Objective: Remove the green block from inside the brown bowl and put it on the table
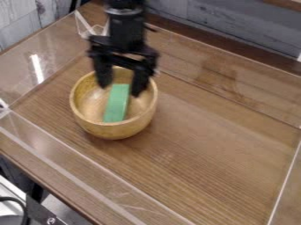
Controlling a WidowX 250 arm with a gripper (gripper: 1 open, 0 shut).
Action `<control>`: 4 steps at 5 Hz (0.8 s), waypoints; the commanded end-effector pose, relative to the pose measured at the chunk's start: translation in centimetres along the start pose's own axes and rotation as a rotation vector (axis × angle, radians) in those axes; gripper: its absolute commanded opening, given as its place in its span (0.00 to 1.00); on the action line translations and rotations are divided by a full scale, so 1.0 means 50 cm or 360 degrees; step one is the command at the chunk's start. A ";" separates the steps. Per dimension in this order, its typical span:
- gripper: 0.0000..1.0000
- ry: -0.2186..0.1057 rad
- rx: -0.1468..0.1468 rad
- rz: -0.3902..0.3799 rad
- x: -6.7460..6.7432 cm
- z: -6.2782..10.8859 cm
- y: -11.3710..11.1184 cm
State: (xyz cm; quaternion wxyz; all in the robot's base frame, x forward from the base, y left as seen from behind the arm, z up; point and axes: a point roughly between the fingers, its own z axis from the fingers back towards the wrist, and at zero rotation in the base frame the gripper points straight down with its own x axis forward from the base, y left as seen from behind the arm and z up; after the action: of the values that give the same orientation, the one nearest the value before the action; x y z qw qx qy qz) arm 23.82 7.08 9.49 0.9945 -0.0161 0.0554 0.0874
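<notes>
Glossy wood-grain table point(212, 132), acrylic-walled.

walls: low clear acrylic panels point(47, 180) | backdrop: grey plank wall point(253, 22) | light: glare on panels

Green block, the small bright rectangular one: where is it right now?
The small bright green rectangular block lies inside the round tan wooden bowl, left of centre in the camera view, directly beneath the open black gripper.
</notes>
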 end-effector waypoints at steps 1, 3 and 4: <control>1.00 -0.0143 -0.0007 0.0052 -0.008 0.025 0.051; 1.00 -0.0137 -0.0046 0.0098 -0.004 -0.003 0.044; 1.00 -0.0134 -0.0067 0.0119 0.000 -0.015 0.039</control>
State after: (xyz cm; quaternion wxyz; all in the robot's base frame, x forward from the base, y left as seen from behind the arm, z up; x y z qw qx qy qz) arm 22.99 8.86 7.86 0.9905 -0.0369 0.0290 0.1289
